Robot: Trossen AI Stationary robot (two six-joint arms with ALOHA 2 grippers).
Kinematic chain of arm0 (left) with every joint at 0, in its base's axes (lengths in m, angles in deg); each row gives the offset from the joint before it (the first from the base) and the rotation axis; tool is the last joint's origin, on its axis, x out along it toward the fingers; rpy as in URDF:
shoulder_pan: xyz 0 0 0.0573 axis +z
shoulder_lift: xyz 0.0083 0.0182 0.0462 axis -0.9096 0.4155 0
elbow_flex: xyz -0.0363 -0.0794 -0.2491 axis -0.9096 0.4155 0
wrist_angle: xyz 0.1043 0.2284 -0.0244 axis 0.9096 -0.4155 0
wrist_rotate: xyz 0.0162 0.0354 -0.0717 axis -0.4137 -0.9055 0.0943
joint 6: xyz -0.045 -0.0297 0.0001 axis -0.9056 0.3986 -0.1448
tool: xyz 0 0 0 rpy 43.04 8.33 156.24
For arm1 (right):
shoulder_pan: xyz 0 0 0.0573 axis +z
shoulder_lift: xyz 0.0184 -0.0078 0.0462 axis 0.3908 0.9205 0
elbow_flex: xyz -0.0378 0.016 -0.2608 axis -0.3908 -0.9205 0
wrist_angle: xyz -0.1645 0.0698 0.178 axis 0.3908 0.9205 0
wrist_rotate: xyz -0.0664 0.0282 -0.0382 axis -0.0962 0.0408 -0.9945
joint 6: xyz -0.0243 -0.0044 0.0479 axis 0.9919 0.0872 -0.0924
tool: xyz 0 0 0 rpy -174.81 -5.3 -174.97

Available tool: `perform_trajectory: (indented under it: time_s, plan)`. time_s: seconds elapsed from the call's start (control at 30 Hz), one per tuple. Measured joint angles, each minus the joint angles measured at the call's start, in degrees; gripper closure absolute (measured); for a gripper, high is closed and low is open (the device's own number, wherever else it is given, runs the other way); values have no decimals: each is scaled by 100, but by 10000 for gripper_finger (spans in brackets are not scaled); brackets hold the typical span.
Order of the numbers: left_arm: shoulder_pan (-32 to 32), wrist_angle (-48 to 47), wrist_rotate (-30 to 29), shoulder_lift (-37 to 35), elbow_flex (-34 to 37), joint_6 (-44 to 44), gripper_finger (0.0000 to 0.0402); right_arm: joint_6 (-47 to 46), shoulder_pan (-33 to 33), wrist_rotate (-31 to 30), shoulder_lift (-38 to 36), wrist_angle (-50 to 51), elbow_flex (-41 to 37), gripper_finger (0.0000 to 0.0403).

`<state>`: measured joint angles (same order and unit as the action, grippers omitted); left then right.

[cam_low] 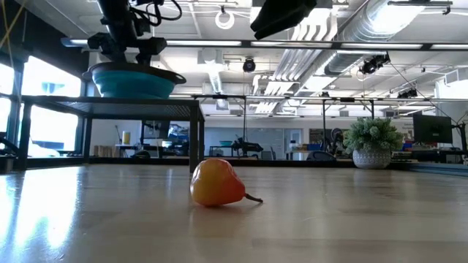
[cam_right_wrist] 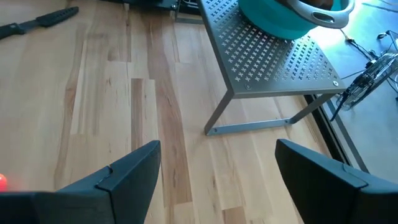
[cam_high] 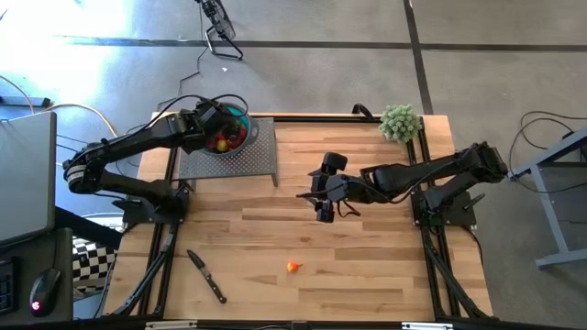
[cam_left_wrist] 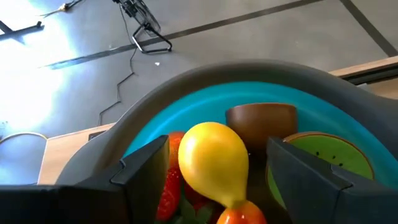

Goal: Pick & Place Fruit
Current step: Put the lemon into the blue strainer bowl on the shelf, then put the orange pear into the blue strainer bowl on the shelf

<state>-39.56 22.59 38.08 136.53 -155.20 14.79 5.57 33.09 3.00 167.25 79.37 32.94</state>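
A teal bowl (cam_high: 240, 124) with a grey rim stands on a perforated metal rack (cam_high: 252, 160) at the table's far left. It holds several fruits: a yellow pear-shaped one (cam_left_wrist: 213, 162) on top, a brown one (cam_left_wrist: 261, 124), a kiwi half (cam_left_wrist: 329, 155) and a strawberry (cam_left_wrist: 168, 186). My left gripper (cam_left_wrist: 217, 146) is open over the bowl, a finger on either side of the yellow fruit with a gap on each side. One orange-red fruit (cam_low: 216, 183) lies alone on the table near the front edge. My right gripper (cam_right_wrist: 217, 162) hangs open above the table's middle, with nothing between its fingers.
A black-handled knife (cam_high: 207, 275) lies near the front left. A fuzzy green plant ball (cam_high: 400, 121) sits at the far right corner. Bare wood stretches between the rack's legs (cam_right_wrist: 214, 127) and the lone fruit (cam_high: 293, 267).
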Motion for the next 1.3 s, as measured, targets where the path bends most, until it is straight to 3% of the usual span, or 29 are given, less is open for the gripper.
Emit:
perform_trajectory:
  time_s: [0.13,0.3,0.6,0.8,0.97,1.13,1.3]
  plan:
    - [-1,-36,241,-7,-186,352,149,100,0,0,0,-2,-1,94]
    - [-151,23,737,-12,-326,729,194,100,2,0,0,2,0,94]
    - [-1336,418,636,-215,-326,1305,311,119,2,452,0,7,0,94]
    - [-2101,699,641,-557,-329,1625,368,60,14,889,1,3,0,94]
    - [-2752,696,643,-625,-331,1637,392,56,180,1348,0,-20,-2,94]
    - [-3530,731,613,-444,-336,1597,401,56,470,1353,0,-17,0,94]
    - [-4373,730,223,-119,-335,1287,400,53,776,1353,0,-51,0,94]
